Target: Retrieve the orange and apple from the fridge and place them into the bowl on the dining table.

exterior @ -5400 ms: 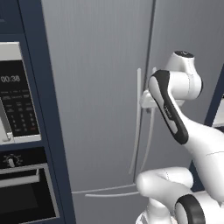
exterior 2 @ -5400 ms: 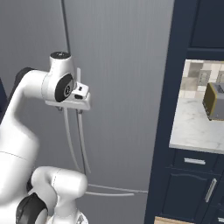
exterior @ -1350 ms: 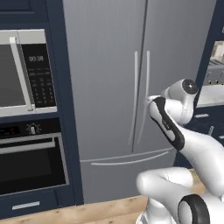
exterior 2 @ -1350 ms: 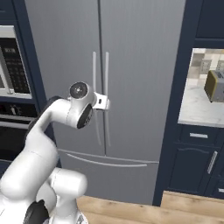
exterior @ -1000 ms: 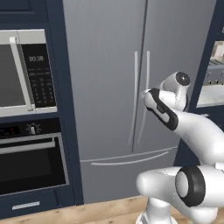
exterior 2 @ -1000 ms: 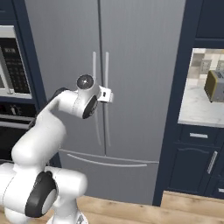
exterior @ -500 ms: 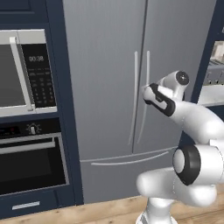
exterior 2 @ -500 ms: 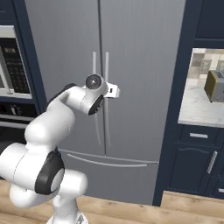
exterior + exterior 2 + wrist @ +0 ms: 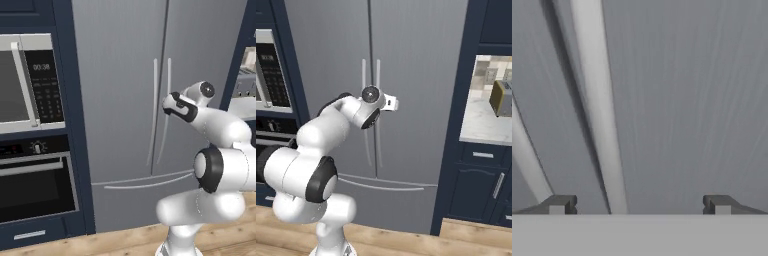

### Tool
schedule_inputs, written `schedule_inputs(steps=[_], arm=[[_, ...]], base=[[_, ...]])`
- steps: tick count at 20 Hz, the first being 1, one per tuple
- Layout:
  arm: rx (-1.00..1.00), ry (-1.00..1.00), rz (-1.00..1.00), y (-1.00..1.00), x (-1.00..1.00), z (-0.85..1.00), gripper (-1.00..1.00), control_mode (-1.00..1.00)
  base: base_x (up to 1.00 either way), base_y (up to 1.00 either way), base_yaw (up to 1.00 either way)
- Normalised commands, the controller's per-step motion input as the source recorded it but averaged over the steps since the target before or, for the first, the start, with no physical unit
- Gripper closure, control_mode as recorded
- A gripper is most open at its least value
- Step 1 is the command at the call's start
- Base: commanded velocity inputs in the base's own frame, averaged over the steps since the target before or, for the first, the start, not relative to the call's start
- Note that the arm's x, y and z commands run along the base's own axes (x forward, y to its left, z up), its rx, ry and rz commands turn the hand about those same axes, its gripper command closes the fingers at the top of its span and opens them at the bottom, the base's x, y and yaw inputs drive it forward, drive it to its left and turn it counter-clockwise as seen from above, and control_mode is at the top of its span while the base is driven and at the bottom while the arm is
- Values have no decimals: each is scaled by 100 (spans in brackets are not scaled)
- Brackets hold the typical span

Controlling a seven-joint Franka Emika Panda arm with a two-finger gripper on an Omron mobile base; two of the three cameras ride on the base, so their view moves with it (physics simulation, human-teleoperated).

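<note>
Hand view: gripper (image 9: 639, 205) spread wide, pinching nothing, fingertips (image 9: 559, 204) at 7 and 5 o'clock, with a pale handle (image 9: 599, 115) of the fridge (image 9: 687, 100) running from 12 down to 6 between them, slightly toward the 7 o'clock tip; not yet gripped. Task barely begun, judging by this: both fridge (image 9: 150, 100) doors shut, no orange or apple seen, bowl and dining table not seen either. Still to do: pull a door, fetch both fruits, carry them over. Left base view: microwave (image 9: 27, 82) at 9 o'clock, oven (image 9: 35, 182) at 8, navy cabinets around, wood floor (image 9: 115, 242) at 6. Right base view: toaster (image 9: 502, 97) on a marble counter (image 9: 483, 127) at 3 o'clock.
</note>
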Motion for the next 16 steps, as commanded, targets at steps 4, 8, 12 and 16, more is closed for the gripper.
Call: schedule_inputs(steps=[4, 8, 12, 16], arm=[[0, 0, 0, -13, 29, 0, -100, -100], [0, 0, 0, -2, 35, 0, -100, -100], [0, -2, 0, 0, 30, 0, -100, -100], [0, 0, 0, 2, 30, -2, -100, -100]], base=[[0, 0, 0], [0, 0, 0], [0, 0, 0], [0, 0, 0]])
